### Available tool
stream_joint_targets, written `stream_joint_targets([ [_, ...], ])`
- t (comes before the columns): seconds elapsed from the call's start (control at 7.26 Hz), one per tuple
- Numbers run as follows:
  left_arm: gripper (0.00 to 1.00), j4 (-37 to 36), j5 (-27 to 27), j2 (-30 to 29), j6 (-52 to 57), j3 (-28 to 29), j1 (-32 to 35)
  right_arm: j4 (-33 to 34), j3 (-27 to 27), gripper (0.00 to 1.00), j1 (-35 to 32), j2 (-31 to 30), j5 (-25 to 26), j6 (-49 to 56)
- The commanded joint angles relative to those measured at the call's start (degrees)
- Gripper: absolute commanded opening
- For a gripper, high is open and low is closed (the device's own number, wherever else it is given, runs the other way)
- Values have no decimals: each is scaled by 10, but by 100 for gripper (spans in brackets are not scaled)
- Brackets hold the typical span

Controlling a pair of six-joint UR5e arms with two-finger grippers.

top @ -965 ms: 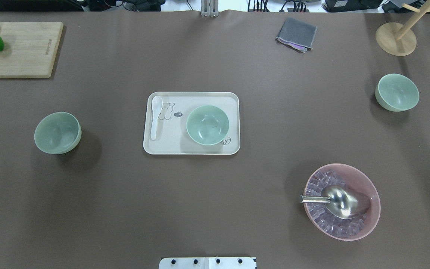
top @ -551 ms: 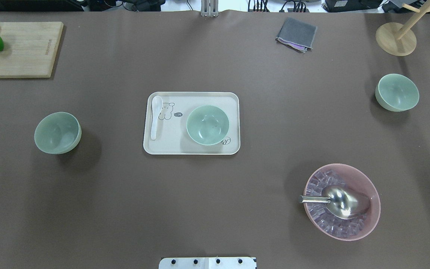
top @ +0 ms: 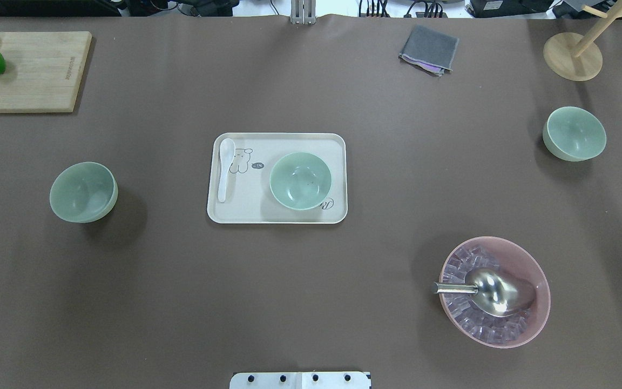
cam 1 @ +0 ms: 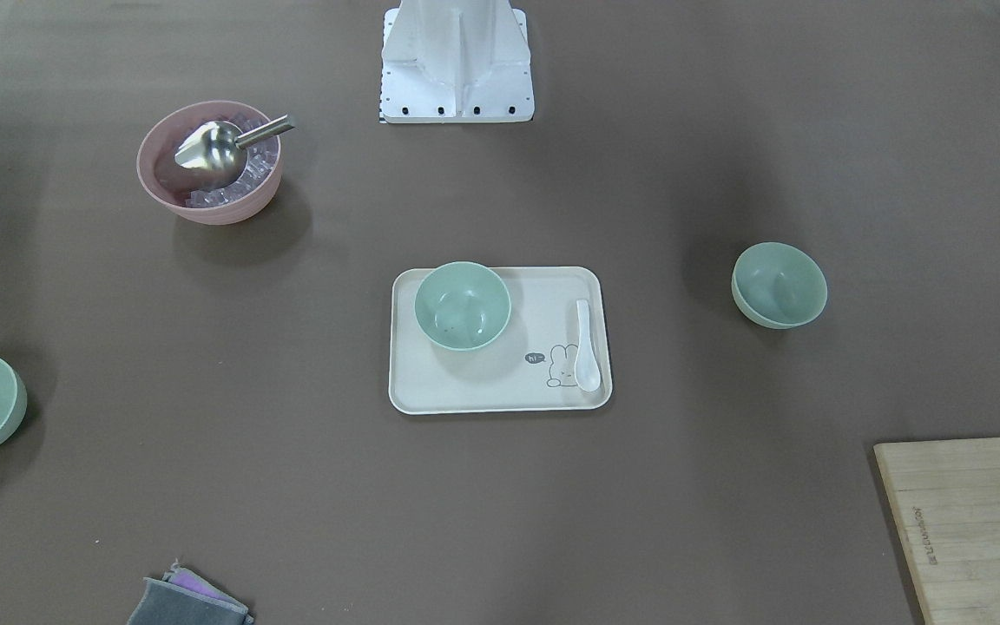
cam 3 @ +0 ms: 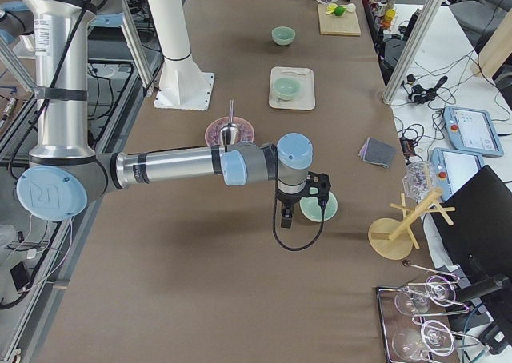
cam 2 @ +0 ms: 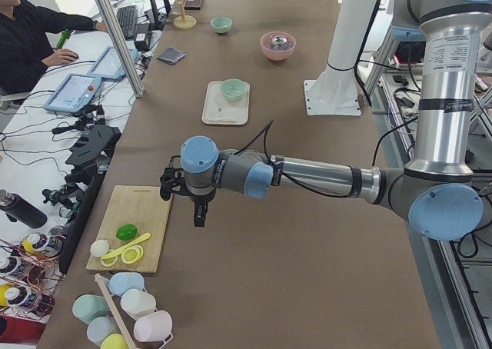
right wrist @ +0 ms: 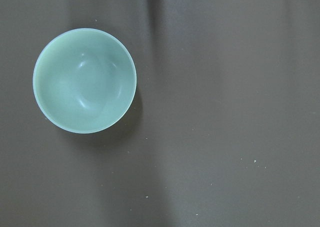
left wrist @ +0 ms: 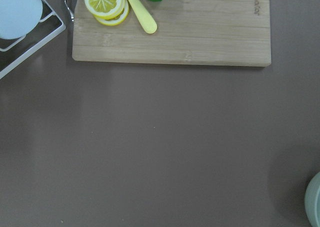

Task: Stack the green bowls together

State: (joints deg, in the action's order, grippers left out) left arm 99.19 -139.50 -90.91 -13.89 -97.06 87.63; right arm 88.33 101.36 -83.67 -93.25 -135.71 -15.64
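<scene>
1. Stretching under everything, the brown worktop (top: 311,297) is carrying three unstacked green bowls.
2. The cream tray (top: 246,209) is holding the middle green bowl (top: 300,181) beside a white spoon (top: 224,170).
3. The left green bowl (top: 83,192) and the right green bowl (top: 574,133) are sitting well apart on bare worktop.
4. The left end effector (cam 2: 198,213) and the right end effector (cam 3: 288,213) are hovering above the worktop; I cannot tell whether either is apart or together.

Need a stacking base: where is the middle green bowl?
Overhead view: the middle green bowl sits on the beige tray, right of the white spoon.
</scene>
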Motion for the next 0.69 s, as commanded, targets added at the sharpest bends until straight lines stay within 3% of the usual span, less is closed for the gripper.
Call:
stream_joint_targets([
  [0.0, 98, 7, 12, -33, -108, -29, -58, 0, 2, 100, 0, 0, -1, 1],
  [0.28, 97, 9, 75, -39, -216, -58, -153, 0, 2, 100, 0, 0, -3, 0],
  [0.55, 97, 29, 91, -41, -296, -70, -232, 0, 1, 100, 1, 0, -2, 0],
])
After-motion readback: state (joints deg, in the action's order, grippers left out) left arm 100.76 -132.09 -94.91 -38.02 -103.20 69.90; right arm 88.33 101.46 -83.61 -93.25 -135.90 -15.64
